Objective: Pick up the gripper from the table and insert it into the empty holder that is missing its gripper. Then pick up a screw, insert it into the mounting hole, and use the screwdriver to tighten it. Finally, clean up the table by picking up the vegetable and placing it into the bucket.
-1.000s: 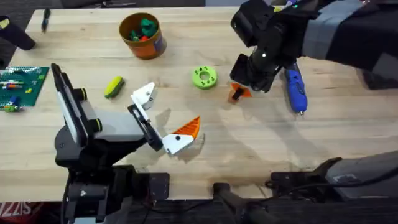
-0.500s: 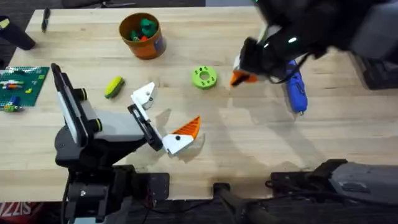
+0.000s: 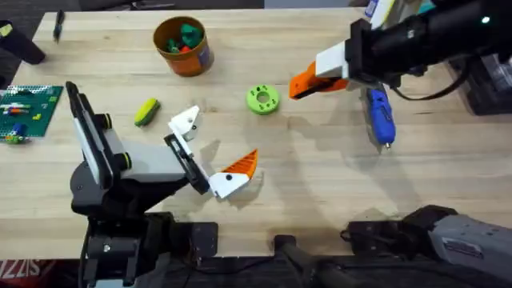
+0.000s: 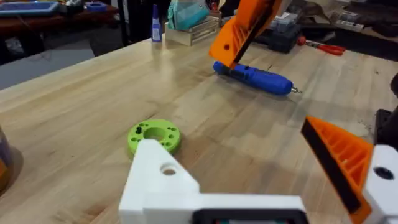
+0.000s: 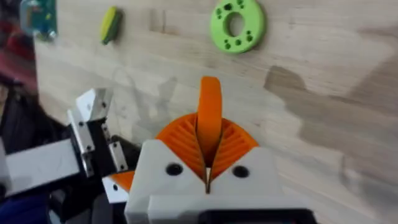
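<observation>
The right pincer point(image 3: 300, 82), upper right, clenched the orange wedge point(image 5: 209, 121). It should be aligned squarely with the bare white holder point(image 3: 186, 122). The left pincer point(image 3: 210, 152) was released.

Both arms are black with grey fabric sleeves. The right gripper point(image 3: 308, 80) has white blocks with dark screw holes and orange ribbed pads point(image 5: 231, 148); the left gripper point(image 3: 210, 152) carries one orange pad.

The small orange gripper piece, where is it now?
The gripper is pinched in the right claw, held above the table right of the green disc, near the screwdriver.
</observation>
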